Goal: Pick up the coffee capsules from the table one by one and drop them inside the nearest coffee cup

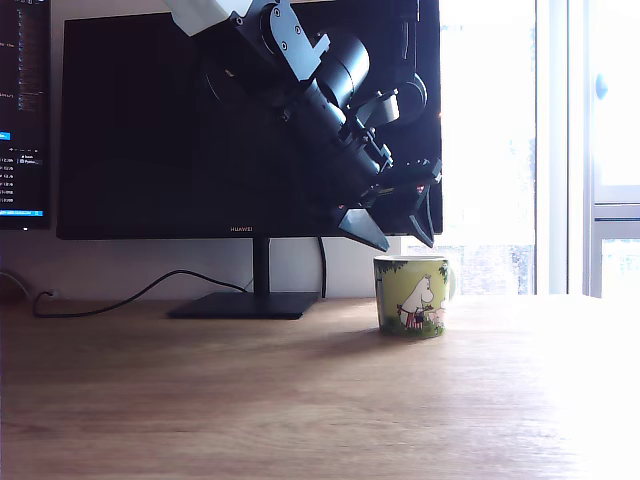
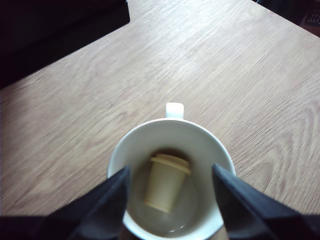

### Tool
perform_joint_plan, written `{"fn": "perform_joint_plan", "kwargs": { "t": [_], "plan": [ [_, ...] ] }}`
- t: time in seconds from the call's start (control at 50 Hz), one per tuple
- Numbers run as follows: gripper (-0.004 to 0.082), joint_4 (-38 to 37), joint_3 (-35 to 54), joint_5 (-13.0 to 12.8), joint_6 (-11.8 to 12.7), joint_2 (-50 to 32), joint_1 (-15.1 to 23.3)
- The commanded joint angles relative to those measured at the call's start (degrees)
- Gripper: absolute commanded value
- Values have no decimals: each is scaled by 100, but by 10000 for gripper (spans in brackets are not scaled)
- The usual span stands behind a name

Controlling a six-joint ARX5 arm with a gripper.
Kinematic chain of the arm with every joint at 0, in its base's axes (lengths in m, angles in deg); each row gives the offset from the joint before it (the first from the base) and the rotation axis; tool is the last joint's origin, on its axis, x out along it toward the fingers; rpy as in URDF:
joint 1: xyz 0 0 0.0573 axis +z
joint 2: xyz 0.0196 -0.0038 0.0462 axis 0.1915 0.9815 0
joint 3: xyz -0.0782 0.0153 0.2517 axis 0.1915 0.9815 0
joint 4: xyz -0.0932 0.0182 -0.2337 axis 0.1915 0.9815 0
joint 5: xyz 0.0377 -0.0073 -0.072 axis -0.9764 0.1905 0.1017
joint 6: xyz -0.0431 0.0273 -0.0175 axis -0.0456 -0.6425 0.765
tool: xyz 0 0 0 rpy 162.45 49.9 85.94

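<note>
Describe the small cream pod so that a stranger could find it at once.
On the wooden table, in front of the monitor, stands a green printed mug. Directly under the open pincer, the cream pod lies tilted inside the mug's pale bottom. It is the only thing in there.

Office or home desk setup: wooden desktop [image 1: 300, 400] filling the lower frame, 1 large dark monitor [image 1: 180, 130] on a stand sitting center-left, a 2nd screen [image 1: 22, 110] glowing at far left, bright window [image 1: 520, 150] showing at right.
</note>
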Motion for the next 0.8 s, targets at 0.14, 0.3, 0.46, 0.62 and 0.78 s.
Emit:
{"fn": "perform_joint_plan", "kwargs": {
  "t": [0.14, 0.3, 0.46, 0.62, 0.78],
  "plan": [
    [665, 42, -52, 4, -13, 133, -26],
    [346, 153, -52, 9, -94, 7, -33],
    [-14, 284, -52, 11, -275, -162, -31],
    [-20, 343, -50, 9, -271, -205, -24],
    [-20, 476, -48, 61, -273, -208, -24]
  ]
}}
